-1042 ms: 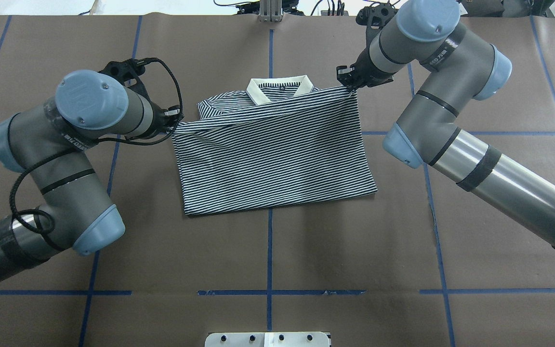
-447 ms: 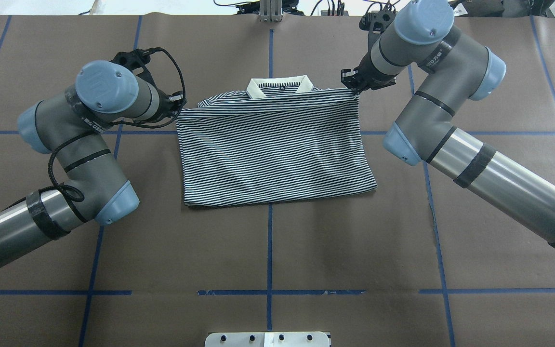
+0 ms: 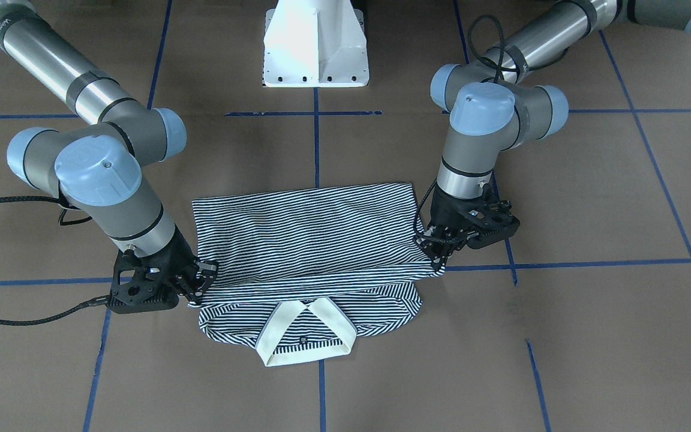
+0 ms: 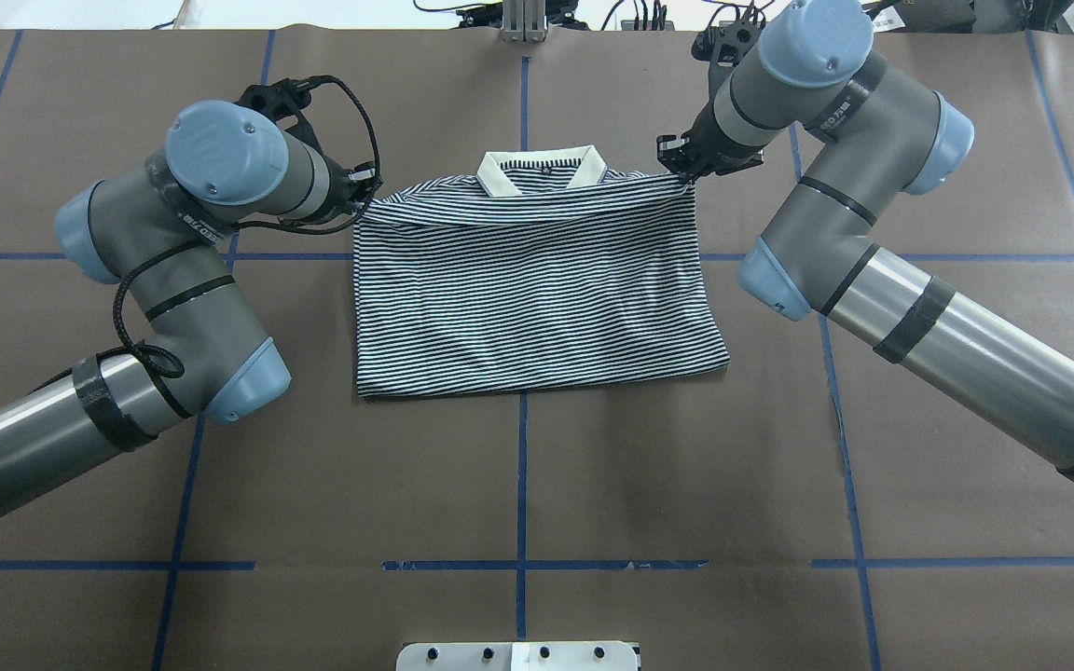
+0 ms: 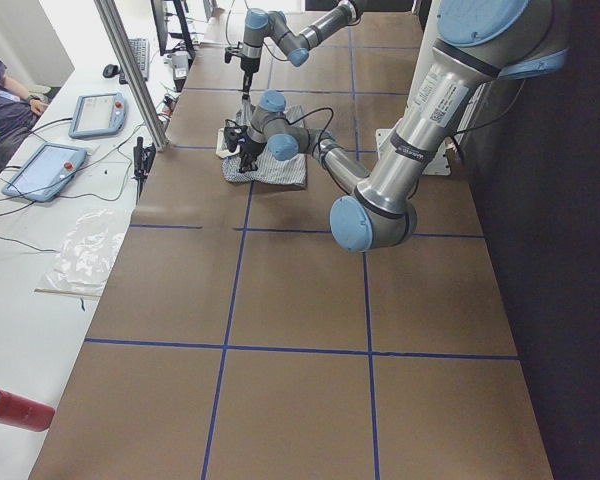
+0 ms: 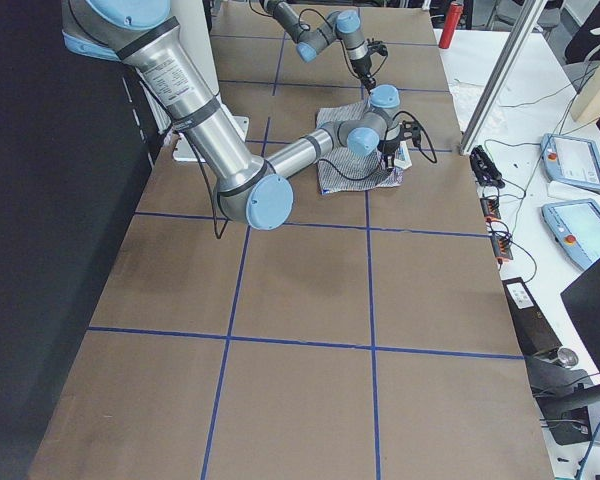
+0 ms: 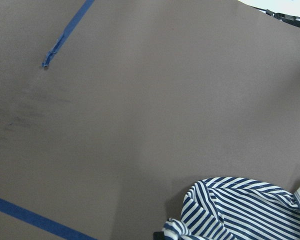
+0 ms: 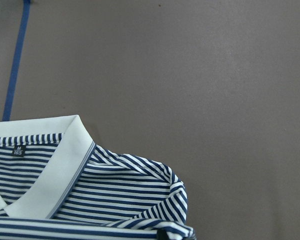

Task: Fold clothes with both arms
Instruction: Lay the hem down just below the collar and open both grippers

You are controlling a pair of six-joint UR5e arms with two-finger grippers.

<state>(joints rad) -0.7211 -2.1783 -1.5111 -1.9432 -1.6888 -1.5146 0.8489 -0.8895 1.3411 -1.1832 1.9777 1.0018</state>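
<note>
Overhead exterior: shirt on brown table.

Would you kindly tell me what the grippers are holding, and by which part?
Both hold the striped polo shirt: left gripper and right gripper each pinch a corner of its folded-over top layer, near the collar.

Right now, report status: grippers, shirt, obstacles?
Left gripper shut on striped navy-and-white polo shirt, top-layer corner. Right gripper shut on other corner. Top layer reaches cream collar. No obstacle seen.
</note>
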